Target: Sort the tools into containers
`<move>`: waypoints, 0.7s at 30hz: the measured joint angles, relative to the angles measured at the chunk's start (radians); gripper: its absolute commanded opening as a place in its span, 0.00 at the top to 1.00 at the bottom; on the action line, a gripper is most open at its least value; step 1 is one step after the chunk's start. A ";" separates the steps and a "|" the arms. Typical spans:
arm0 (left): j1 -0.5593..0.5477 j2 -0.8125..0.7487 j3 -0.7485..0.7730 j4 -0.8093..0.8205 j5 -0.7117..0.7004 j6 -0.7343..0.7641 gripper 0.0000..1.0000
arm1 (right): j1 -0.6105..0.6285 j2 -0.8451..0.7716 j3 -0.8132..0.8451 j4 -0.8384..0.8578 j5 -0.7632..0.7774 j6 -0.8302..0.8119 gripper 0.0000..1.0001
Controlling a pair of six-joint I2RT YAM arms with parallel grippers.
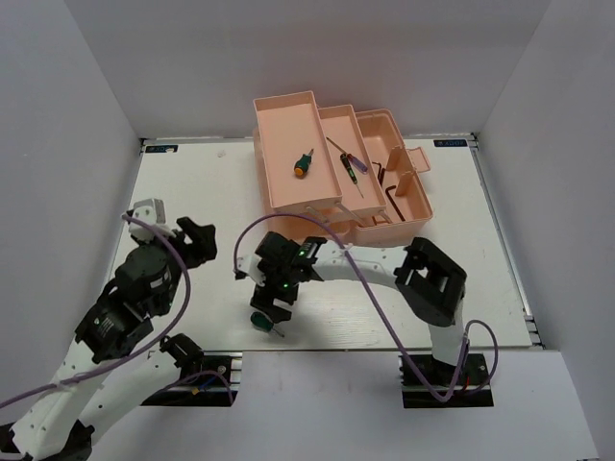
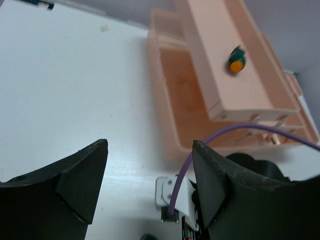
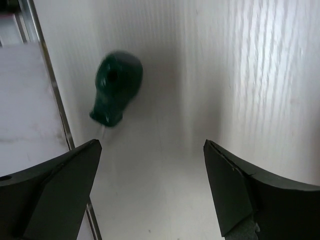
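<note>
The salmon-pink toolbox stands open at the back. Its left tray holds a stubby green screwdriver, also seen in the left wrist view. The middle tray holds two slim precision screwdrivers. Dark hex keys lie in the base. A second stubby green screwdriver lies on the table near the front edge. My right gripper is open just above it; in the right wrist view the screwdriver lies ahead and left of the gripper. My left gripper is open and empty.
The table's front edge rail runs just beside the loose screwdriver. The right arm's wrist and purple cable lie in front of the left gripper. White walls enclose the table on three sides.
</note>
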 measured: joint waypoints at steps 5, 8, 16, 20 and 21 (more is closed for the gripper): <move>0.000 -0.151 -0.085 -0.132 -0.032 -0.046 0.21 | 0.063 0.111 0.149 -0.026 0.040 0.099 0.14; 0.000 -0.245 -0.114 -0.167 -0.042 -0.058 0.21 | 0.095 0.146 0.216 -0.034 0.063 0.146 0.16; 0.000 -0.308 -0.183 -0.188 -0.053 -0.069 0.21 | 0.163 0.202 0.241 -0.047 0.216 0.192 0.22; 0.000 -0.332 -0.209 -0.196 -0.053 -0.069 0.20 | 0.193 0.225 0.237 -0.058 0.312 0.191 0.32; 0.000 -0.343 -0.210 -0.195 -0.053 -0.069 0.20 | 0.197 0.225 0.235 -0.057 0.318 0.191 0.41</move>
